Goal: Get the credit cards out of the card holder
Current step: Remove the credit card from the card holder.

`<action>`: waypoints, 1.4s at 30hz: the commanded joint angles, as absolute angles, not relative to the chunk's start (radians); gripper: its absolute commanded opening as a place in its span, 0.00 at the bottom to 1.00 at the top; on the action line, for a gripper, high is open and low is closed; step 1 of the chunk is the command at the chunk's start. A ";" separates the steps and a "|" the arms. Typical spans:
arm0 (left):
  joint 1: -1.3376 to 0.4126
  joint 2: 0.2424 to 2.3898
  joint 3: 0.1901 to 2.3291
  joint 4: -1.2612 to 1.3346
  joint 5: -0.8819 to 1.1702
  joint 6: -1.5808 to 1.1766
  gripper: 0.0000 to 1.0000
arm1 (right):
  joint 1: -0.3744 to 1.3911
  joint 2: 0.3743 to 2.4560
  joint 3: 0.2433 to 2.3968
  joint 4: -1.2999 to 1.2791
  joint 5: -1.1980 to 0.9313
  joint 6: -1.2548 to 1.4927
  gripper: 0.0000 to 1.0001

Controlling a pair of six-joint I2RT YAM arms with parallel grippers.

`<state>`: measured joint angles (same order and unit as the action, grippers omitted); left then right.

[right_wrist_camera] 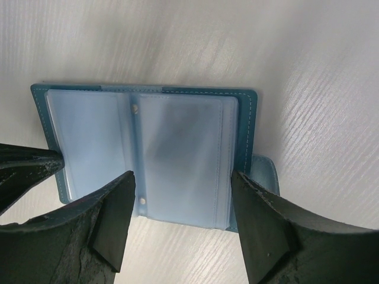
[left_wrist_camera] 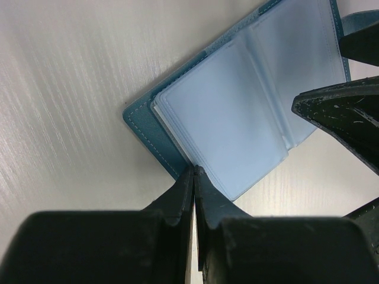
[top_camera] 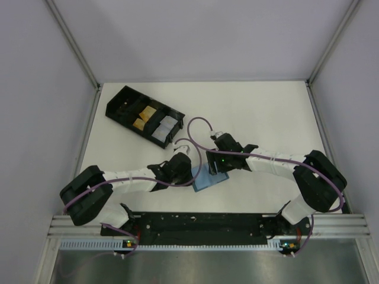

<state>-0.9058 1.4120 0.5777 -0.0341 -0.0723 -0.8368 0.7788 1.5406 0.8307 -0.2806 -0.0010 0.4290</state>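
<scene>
White tabletop [top_camera: 266,112] bears unfolded blue card holder [left_wrist_camera: 237,118]; left end effector [left_wrist_camera: 194,171] closed, right end effector [right_wrist_camera: 182,177] spread.

The small flat teal-blue folding card holder [right_wrist_camera: 246,127] has a cover of fine-grained, leather-like material, matt, with pale stitching along its edge. Its inner sleeves [right_wrist_camera: 177,148] are clear, slightly milky soft plastic, smooth and glossy, and they catch soft reflections. The white counter [right_wrist_camera: 177,41] is smooth, with a faint streaked grain and a low satin sheen. The right pincer [right_wrist_camera: 180,183] looks like hard black plastic, matt and rough, pitted and scuffed with pale specks. The left pincer [left_wrist_camera: 194,171] has the same dull black finish, smoother on its flanks. The black compartmented tray [top_camera: 125,102] looks like matt plastic. The pale rail [top_camera: 355,222] at the near edge looks like bare metal.
</scene>
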 commanded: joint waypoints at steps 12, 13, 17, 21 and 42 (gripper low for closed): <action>-0.905 1.424 0.591 -0.009 -0.069 -0.838 0.05 | 0.798 1.491 0.839 -0.275 -0.049 0.428 0.60; -0.905 1.424 0.591 -0.008 -0.069 -0.838 0.05 | 0.796 1.493 0.842 -0.273 -0.052 0.426 0.59; -0.905 1.422 0.591 -0.009 -0.069 -0.838 0.05 | 0.798 1.493 0.841 -0.265 -0.066 0.428 0.57; -0.905 1.425 0.592 -0.008 -0.064 -0.836 0.05 | 0.798 1.508 0.831 -0.244 -0.098 0.428 0.57; -0.904 1.407 0.555 0.063 -0.064 -0.867 0.05 | 0.798 1.559 0.793 -0.032 -0.423 0.480 0.61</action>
<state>-0.9051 1.4185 0.5766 0.0002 -0.0582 -0.8444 0.7837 1.5494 0.7952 -0.1188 -0.3286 0.4603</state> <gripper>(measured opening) 0.049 0.608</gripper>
